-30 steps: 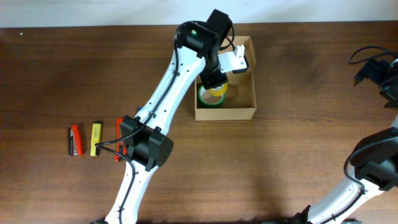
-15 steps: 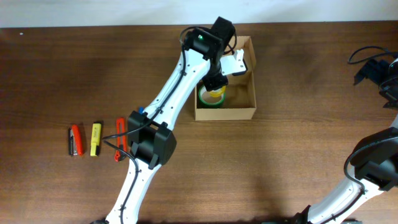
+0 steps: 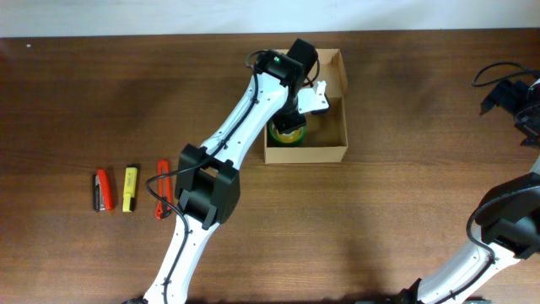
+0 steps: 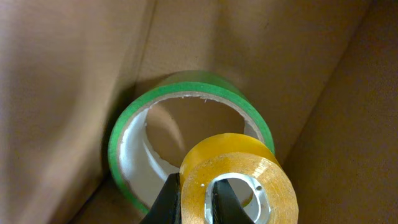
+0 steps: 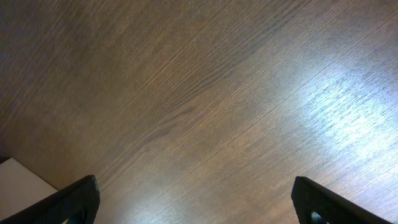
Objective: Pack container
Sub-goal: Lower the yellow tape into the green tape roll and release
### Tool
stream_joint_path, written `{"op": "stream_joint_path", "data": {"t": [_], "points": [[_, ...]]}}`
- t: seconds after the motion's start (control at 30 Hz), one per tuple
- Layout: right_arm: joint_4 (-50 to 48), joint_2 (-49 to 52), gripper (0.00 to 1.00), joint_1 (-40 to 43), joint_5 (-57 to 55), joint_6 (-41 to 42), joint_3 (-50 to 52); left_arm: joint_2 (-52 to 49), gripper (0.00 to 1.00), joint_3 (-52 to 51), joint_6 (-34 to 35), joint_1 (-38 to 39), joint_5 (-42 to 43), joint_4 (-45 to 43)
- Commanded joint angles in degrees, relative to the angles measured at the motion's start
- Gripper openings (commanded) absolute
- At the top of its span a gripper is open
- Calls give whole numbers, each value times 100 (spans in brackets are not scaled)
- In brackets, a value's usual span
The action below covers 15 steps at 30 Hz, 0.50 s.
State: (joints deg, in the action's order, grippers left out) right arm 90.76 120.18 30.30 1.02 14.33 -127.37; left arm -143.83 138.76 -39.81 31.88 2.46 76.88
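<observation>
As the left arm sinks deeper into the container point(image 3: 325, 154) compared with a second ago, its wrist turns. The white bracket on it slides away from the far wall toward the near-left corner of the box. That brings the left tool point(image 4: 194, 198) directly over the green tape roll point(image 4: 205, 88), which lies in that corner. In the left wrist view this tool is clamped on the yellow tape roll point(image 4: 239, 168), with one finger outside the roll's wall and the other inside its core. The yellow roll overlaps the mouth of the green one and looks very near it, but I cannot tell whether the two touch.

The container itself keeps its place, open-topped on the bench point(image 3: 405, 219), toward the far side and a little right of the middle. I judge that the carry is over and the placing is almost done, since the yellow roll is already within the walls and low. What this step seems to need now is a release.

The right tool point(image 5: 199, 202) hangs over bare wood at the far right, fingers wide apart and holding nothing. A row of three pen-like items point(image 3: 129, 187) lies well apart from the box on the left, so packing is likely only partway through
</observation>
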Motion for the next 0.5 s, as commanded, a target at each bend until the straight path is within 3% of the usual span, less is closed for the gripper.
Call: {"op": "stream_joint_path", "data": {"t": [0.0,0.23,0.4,0.47], "points": [[-17,-66,99,9,52,-37,37,-72,1,-122,63,22,-101,-87],[-17,-66,99,9,50,-37,37,-72,1,-127,81,22,-101,-188],[-17,-66,99,9,50,-37,37,-72,21,-127,83,22,-103,-192],[-17,-66,99,9,50,-37,37,-72,24,-127,83,22,-105,-203]]}}
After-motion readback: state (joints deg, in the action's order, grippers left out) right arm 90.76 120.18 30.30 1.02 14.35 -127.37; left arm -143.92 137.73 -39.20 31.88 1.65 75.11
